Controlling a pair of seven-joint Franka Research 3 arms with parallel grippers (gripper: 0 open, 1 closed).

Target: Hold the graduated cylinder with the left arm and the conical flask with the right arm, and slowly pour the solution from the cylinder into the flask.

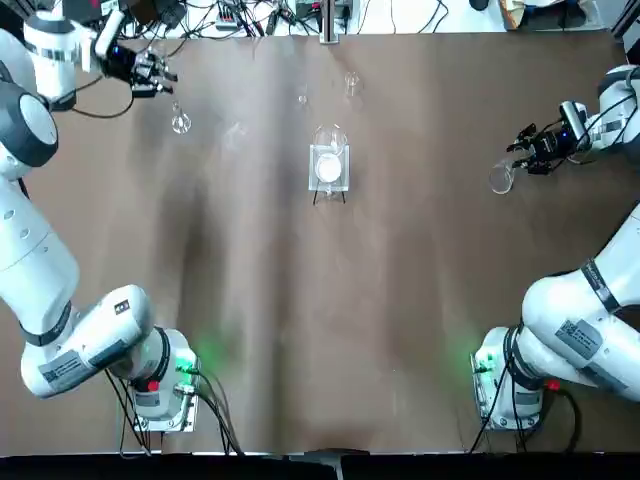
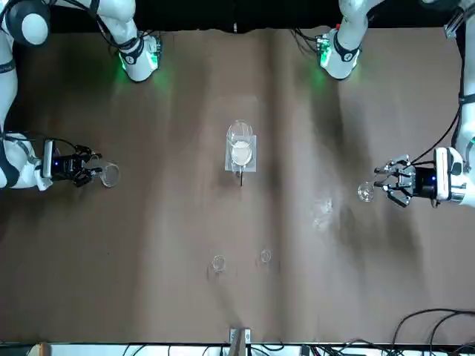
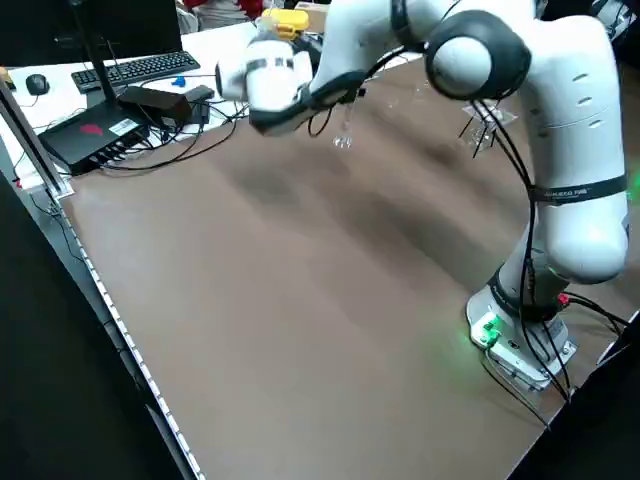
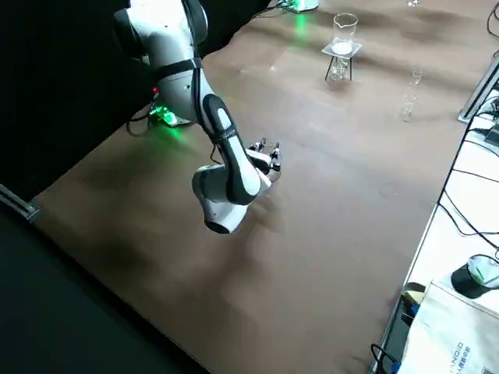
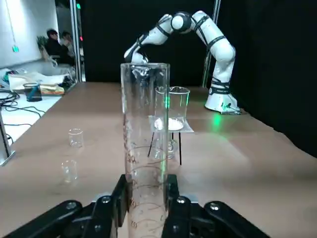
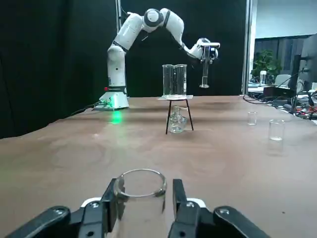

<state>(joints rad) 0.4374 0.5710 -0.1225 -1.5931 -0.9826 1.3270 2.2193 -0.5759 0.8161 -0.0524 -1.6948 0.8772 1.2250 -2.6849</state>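
Left gripper [image 5: 146, 198] pinching the graduated cylinder [image 5: 145, 148] upright, well off to the left side of the beaker on its stand [image 1: 329, 165] at mid-worktop [image 1: 300, 330]. Right gripper [image 6: 143, 198] is clamped on the neck of the conical flask [image 6: 140, 191], far out on the stand's opposite side. Two small glass vessels [image 2: 218, 262] stand beyond the stand, away from the arms' bases.

Two arms [image 1: 60, 330] [image 1: 580, 330], one cylinder [image 5: 145, 148], one flask [image 6: 140, 193].

Graduated cylinder [image 5: 145, 148] upright between pincer [image 5: 144, 208] fingers
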